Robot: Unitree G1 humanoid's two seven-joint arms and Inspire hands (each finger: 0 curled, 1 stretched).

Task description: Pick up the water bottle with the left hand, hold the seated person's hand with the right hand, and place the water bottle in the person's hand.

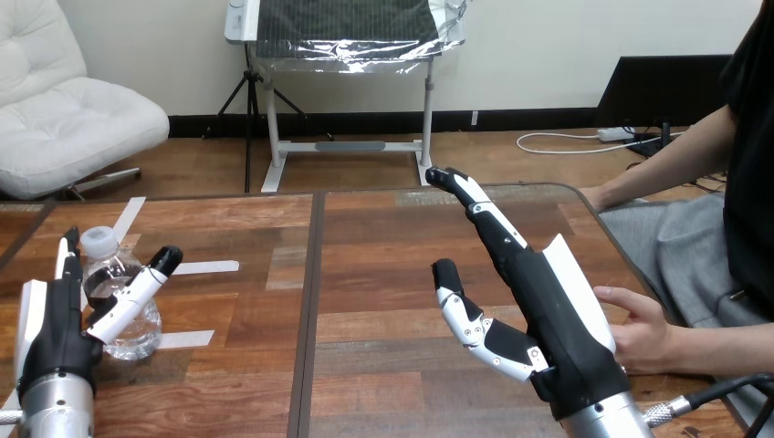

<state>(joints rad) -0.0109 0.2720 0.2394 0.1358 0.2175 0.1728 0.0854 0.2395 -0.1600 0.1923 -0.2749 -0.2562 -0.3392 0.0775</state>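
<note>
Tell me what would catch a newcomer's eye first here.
The robot's right hand stands open above the middle of the table, with the person's hand close beside it at the right edge. At the far left, the left hand brackets a water bottle standing on the table.

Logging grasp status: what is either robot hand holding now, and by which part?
Nothing yet. The left robot hand brackets the water bottle with straight fingers; the right robot hand is open beside the person's hand.
</note>
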